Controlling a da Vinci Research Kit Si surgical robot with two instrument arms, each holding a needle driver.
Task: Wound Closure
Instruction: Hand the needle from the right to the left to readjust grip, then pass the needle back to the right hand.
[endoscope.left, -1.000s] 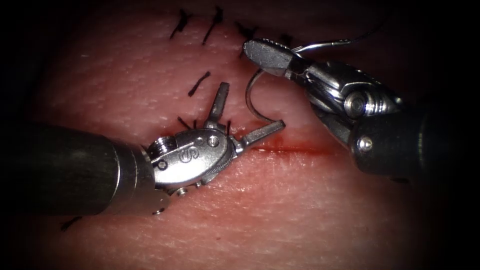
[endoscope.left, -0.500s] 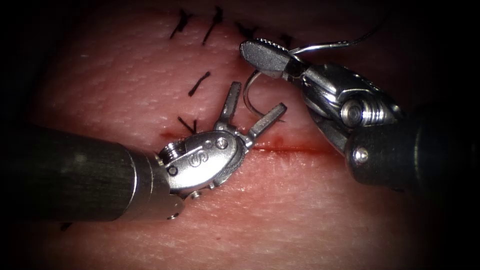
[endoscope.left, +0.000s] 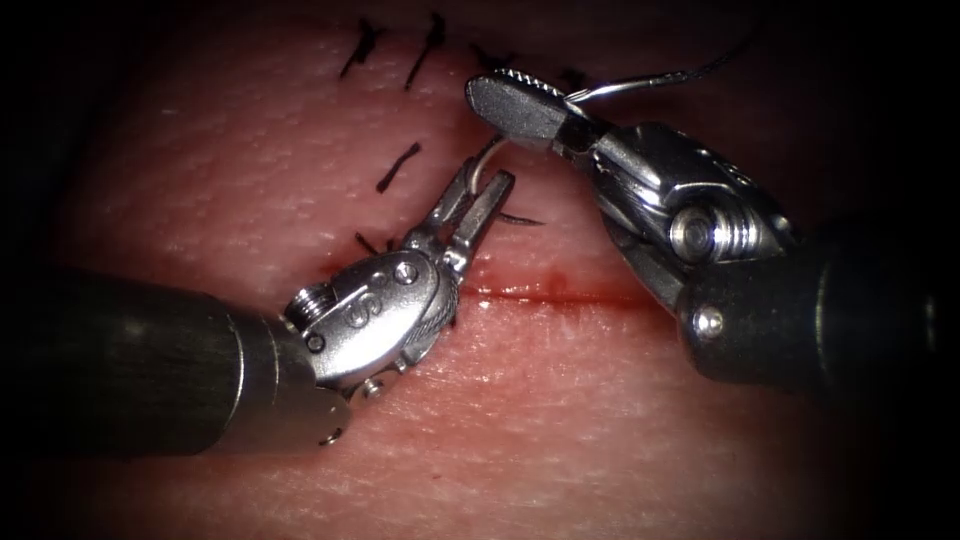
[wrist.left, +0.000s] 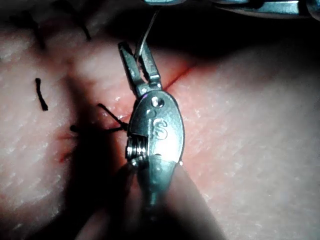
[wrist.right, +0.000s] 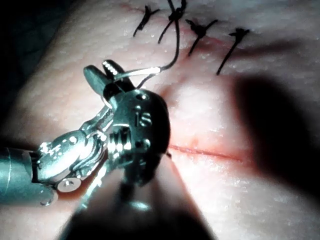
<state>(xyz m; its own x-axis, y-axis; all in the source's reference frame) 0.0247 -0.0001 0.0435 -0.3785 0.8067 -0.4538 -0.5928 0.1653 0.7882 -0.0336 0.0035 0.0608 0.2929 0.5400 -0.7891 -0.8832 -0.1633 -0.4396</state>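
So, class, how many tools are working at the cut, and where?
2. The left tool, entering from the left, has its jaws open around the needle mid-curve. The right tool, entering from the right, grips it near the thread end. The needle's tip is hidden.

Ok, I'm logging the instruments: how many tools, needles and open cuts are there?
Tools: 2, the left tool open around the mid-curve and the right tool shut near the tail of the needle.
Needles: 1, clear of the tissue.
Cuts: 1, the cut.
Total: 4.
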